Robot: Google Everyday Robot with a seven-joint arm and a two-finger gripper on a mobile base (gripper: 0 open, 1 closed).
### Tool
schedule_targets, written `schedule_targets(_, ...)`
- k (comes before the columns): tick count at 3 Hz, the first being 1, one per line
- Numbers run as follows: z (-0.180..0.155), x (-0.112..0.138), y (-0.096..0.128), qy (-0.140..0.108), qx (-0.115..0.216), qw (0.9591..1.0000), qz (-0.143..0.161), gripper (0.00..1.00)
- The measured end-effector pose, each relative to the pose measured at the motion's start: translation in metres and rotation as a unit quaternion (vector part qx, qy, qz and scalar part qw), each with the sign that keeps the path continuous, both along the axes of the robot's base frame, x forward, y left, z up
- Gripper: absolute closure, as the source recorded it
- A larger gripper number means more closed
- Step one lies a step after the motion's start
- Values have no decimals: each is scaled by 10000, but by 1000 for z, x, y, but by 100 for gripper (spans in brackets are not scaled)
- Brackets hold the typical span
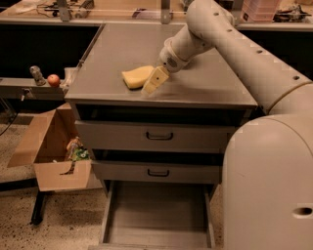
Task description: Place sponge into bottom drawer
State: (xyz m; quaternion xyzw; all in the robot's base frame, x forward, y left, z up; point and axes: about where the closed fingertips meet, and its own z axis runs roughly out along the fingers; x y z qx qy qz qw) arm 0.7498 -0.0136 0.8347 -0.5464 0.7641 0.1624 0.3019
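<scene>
"Looking for your gripper: where is it?"

"Low over the grey cabinet top, near its front edge, at the end of my arm. It slants down and to the left. Whether it is spread or pressed together, I cannot tell."

"And the sponge?"

"Lying flat on that same top, just beside my gripper on its left. The gripper meets the sponge's right edge, but I cannot tell whether they touch. Nothing is lifted."

"The bottom drawer?"

"Pulled out well below, at floor level, directly under the front of the cabinet. The sponge is not in it. The two upper drawers above are pushed in, each with a small dark handle."

"What else is around?"

"To the left, an open cardboard box sits on the speckled floor. Above it a red apple rests on a side ledge. Behind the cabinet runs a pale counter with clutter I cannot make out."
</scene>
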Motion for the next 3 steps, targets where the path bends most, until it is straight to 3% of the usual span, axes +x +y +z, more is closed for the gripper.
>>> schedule_targets(1, -1, 10, 10, -12, 149, 9999, 9, 16)
schedule_targets(3, 2, 11, 27, -87, 449, 9987, 241, 63)
